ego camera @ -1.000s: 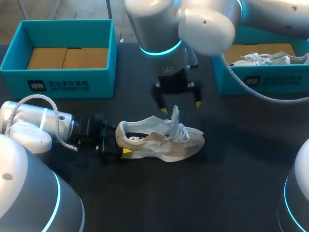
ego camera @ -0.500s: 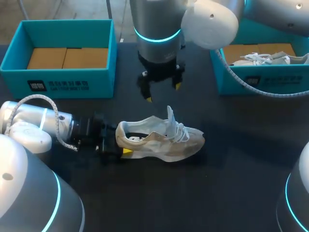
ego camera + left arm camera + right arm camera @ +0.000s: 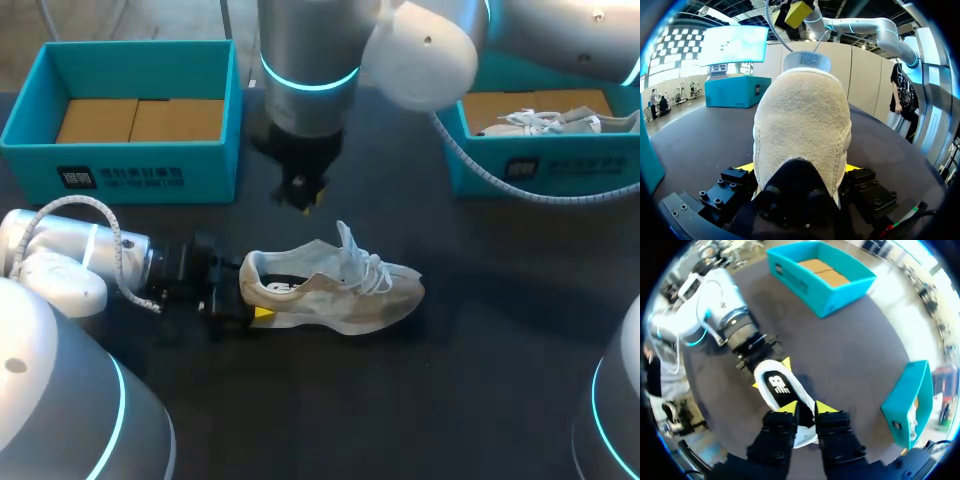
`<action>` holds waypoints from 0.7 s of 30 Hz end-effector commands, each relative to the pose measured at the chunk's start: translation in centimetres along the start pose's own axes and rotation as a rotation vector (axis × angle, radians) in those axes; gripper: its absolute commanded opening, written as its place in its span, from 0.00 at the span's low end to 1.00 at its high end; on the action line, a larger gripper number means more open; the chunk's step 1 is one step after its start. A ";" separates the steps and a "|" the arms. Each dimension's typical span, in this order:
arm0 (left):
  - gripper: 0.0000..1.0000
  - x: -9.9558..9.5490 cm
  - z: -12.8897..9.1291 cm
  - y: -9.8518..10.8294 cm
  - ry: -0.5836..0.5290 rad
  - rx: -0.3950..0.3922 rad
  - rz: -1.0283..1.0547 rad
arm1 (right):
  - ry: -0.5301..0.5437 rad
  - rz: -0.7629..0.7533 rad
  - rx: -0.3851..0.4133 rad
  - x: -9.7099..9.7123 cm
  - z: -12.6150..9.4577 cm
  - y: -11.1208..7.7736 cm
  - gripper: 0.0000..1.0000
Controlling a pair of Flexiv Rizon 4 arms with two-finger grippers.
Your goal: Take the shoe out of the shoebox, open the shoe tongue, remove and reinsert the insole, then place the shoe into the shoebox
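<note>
Two shoes (image 3: 335, 288); two shoeboxes (image 3: 140, 165)

Even overhead light, dark table (image 3: 480, 400), sheen on right arm (image 3: 420, 60); shadow by shoe (image 3: 330, 290)

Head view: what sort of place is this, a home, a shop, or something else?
Most likely a robot lab bench, not a home. The left arm and the right arm share one dark table, the left gripper holds a pale shoe by its heel, and a left shoebox and a right shoebox, both teal, stand behind.

left shoebox (image 3: 120, 178) front: dark print, illegible | right shoebox (image 3: 560, 170): likewise | insole (image 3: 779, 385): white logo | tongue tag (image 3: 807, 59): unreadable
</note>
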State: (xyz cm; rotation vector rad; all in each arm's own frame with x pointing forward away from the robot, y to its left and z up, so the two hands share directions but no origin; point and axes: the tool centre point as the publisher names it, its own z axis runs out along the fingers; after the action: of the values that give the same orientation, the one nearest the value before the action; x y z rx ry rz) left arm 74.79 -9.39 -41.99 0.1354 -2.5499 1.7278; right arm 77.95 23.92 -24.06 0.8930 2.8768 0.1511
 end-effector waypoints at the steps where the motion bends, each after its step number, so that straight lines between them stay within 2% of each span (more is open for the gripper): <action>1: 0.00 0.0 0.0 0.0 0.000 -0.001 0.000 | 0.146 -0.341 -0.091 0.2 0.8 -0.7 0.00; 4: 0.00 0.0 0.0 0.0 0.000 -0.001 0.000 | 0.218 -0.420 -0.133 0.7 1.1 -1.2 0.00; 21: 0.00 0.0 0.0 0.0 0.000 -0.001 0.000 | 0.218 -0.420 -0.133 0.7 1.1 -1.2 0.00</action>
State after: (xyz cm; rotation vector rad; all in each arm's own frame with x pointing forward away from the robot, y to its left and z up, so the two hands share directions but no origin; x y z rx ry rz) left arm 74.80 -9.39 -42.00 0.1355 -2.5500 1.7277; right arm 77.03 23.61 -25.30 0.2532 3.1323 0.3953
